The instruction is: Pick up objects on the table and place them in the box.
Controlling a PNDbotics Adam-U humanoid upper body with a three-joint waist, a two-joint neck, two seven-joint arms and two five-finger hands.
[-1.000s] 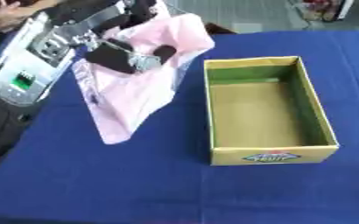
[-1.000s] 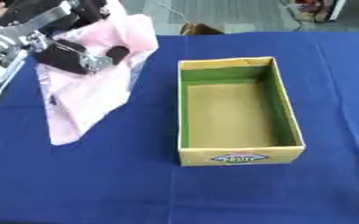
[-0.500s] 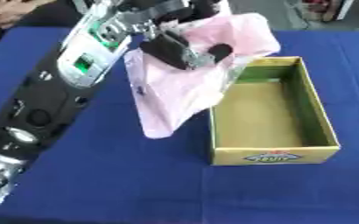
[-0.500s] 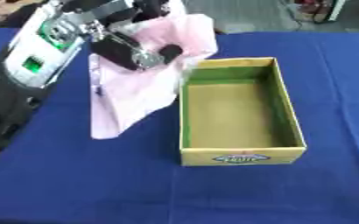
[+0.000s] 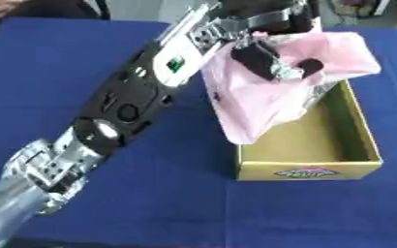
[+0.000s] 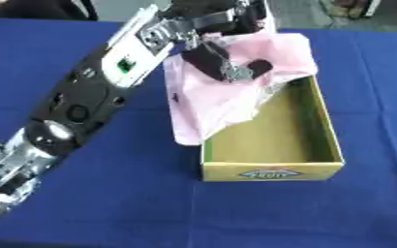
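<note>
Holding a pink bag (image 5: 274,97) over the box (image 6: 316,167).
Left robot hand (image 5: 274,60) grips the bag's top; the bag hangs below it.

Thin, crinkled pink plastic bag (image 5: 269,92), matt yellow cardboard box (image 5: 320,145), smooth blue cloth table cover (image 5: 58,63), glossy black-and-silver left hand (image 5: 269,60)

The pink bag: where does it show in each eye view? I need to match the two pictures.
Left eye view: pink bag upper right of centre, held by the left hand, hanging over the box's left wall.
Right eye view: pink bag upper centre.
Shared landmark: the yellow box with its front label.
</note>
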